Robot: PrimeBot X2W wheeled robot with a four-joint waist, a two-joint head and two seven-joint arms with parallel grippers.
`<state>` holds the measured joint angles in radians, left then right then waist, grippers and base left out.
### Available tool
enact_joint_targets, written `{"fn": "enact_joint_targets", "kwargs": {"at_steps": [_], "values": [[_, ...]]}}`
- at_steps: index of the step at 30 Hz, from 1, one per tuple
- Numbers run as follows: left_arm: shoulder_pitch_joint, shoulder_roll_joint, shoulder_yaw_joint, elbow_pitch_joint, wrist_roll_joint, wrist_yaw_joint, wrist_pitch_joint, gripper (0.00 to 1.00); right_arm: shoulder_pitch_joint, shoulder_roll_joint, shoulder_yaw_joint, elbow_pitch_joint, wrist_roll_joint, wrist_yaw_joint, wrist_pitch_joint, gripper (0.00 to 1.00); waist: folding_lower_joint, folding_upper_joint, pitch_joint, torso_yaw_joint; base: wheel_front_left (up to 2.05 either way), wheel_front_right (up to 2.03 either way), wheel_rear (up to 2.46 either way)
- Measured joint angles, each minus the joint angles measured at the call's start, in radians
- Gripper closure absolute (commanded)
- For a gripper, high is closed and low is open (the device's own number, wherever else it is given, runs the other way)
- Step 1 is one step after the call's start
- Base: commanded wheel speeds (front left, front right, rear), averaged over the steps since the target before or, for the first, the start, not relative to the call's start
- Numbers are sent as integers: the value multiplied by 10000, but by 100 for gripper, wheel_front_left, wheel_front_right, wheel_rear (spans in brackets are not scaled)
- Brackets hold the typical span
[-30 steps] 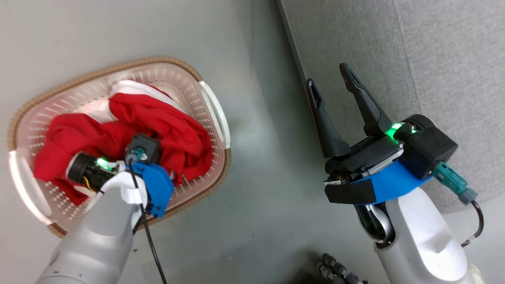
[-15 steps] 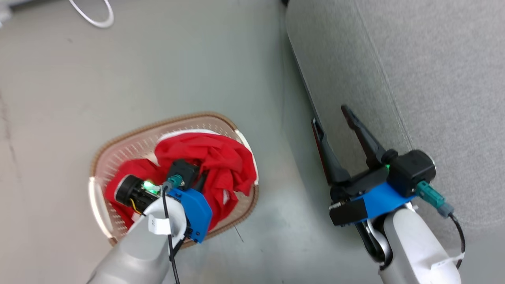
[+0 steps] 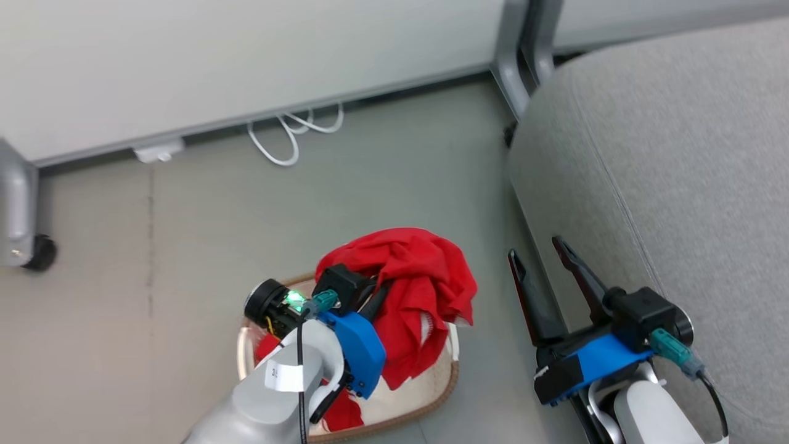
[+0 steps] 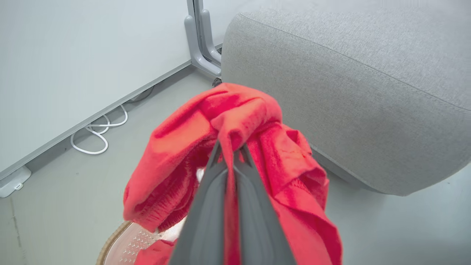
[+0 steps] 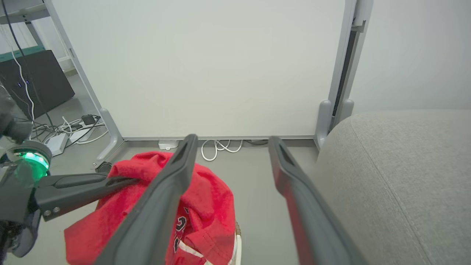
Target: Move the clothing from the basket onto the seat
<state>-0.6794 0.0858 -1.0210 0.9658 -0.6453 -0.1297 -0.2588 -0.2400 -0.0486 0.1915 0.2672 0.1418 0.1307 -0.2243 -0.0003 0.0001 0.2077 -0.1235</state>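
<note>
The left claw (image 4: 229, 149), clenched on the clothing (image 3: 425, 271), is now holding it above the basket (image 3: 455, 370) rather than inside, left of the seat (image 3: 678, 172), the right claw (image 3: 536, 248) gaping released, the right wrist view showing possibly white lettering.
</note>
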Motion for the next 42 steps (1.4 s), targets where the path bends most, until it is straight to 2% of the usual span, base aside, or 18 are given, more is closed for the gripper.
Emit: {"fn": "enact_joint_targets", "kwargs": {"at_steps": [8,17,24,42], "values": [[-469,-50,-443,-792,-499,0,-27,100,802,-2,-226,-173,-36,0,387,0,0,0,-1166,744,0,0,0],[-1277,-209,-727,-1699,-675,0,-29,100,1274,-2,-366,-433,-35,0,656,0,1,0,-1886,1247,0,0,0],[-1646,-297,-755,-2157,-688,0,-29,100,1376,-2,-301,-604,-31,0,754,0,2,-1,-2045,1291,0,0,0],[-1411,-337,-874,-2117,-671,0,-29,100,1283,-2,125,-640,153,0,1103,0,4,-1,-1970,1179,0,0,0]]}}
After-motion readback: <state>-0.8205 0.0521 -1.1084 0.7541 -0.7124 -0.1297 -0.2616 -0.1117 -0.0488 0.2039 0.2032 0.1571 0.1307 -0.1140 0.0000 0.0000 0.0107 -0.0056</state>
